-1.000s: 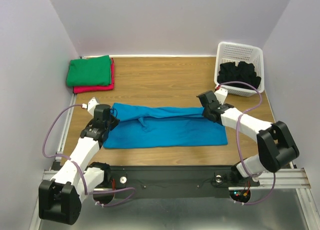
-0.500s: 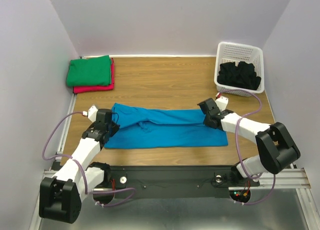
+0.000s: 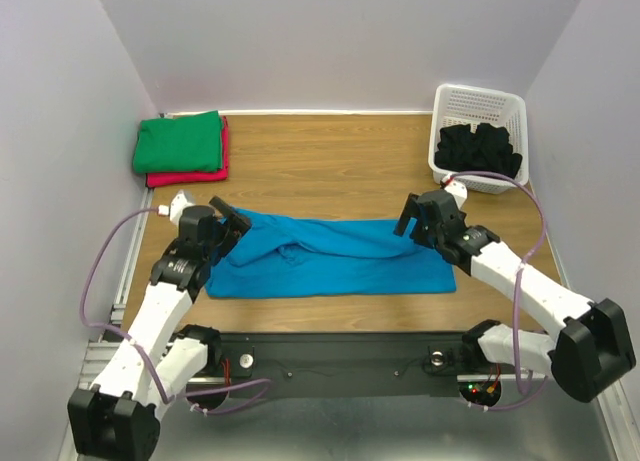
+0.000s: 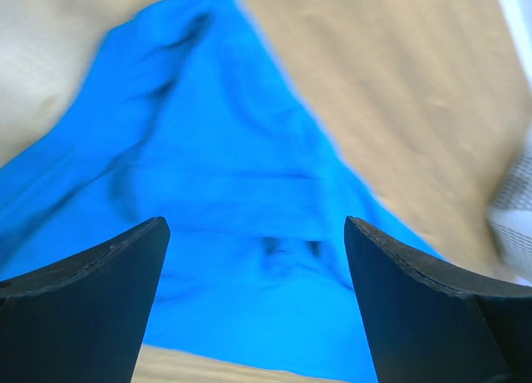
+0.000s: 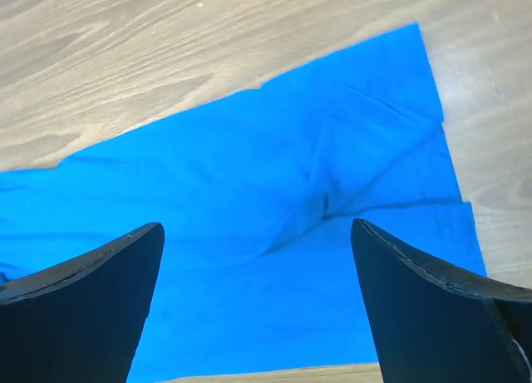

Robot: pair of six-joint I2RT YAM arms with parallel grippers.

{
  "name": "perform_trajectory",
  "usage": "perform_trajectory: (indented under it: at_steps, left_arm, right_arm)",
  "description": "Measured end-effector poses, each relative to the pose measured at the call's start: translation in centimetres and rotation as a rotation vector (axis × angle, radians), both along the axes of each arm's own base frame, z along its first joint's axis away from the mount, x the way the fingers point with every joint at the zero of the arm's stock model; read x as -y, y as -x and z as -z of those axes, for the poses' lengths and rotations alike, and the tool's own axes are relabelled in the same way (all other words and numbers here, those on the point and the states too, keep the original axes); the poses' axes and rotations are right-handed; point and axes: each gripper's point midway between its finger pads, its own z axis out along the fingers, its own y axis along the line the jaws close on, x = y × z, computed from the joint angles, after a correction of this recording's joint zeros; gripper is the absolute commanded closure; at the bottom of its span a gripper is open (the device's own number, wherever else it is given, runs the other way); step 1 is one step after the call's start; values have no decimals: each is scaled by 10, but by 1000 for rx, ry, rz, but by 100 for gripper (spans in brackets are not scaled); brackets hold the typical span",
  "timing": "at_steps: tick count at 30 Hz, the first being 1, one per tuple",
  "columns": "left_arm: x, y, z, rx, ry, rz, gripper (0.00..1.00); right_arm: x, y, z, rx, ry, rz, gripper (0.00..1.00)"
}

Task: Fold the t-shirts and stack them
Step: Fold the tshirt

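A bright turquoise-blue t-shirt [image 3: 330, 256] lies folded lengthwise on the wooden table near the front, its upper layer wrinkled. My left gripper [image 3: 232, 221] hovers open over the shirt's left end, and the left wrist view shows blue cloth [image 4: 233, 175] below the wide-apart fingers [image 4: 100, 300]. My right gripper [image 3: 412, 217] stands open above the shirt's right end, with nothing between its fingers [image 5: 432, 308] but the cloth [image 5: 249, 184] lying beneath. A folded green t-shirt [image 3: 180, 141] rests on a red-pink one [image 3: 188, 178] at the back left. Black t-shirts [image 3: 480, 149] fill the basket.
A white lattice basket [image 3: 480, 93] stands at the back right corner. Grey walls close in the table on three sides. Bare wood [image 3: 320, 166] stretches between the stack and the basket. Purple cables loop beside both arms.
Both grippers have let go of the turquoise shirt's folded edge and opened wide. They have risen slightly off the cloth, which now lies flat on itself.
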Motion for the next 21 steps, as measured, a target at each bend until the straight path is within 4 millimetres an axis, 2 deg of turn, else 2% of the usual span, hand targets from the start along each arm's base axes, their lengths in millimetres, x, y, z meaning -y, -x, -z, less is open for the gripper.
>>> perform_trajectory:
  at_steps: [2, 6, 9, 11, 14, 21]
  left_arm:
    - [11, -14, -14, 35, 9, 45, 1]
    - [45, -43, -21, 35, -21, 167, 1]
    - [84, -65, -8, -19, -72, 278, 1]
    - [120, -71, -1, -36, -115, 378, 1]
    - [150, -72, 3, -34, -138, 462, 1]
    - [158, -76, 32, -83, -178, 491, 1]
  right_arm:
    - [-6, -7, -5, -1, 9, -29, 0]
    - [-19, -28, 4, -48, 63, -75, 0]
    - [-25, -44, 23, -105, 122, -97, 0]
    - [-26, -50, 36, -137, 158, -108, 0]
    - [-26, -54, 56, -188, 200, -118, 0]
    - [-23, -50, 85, -264, 245, -123, 0]
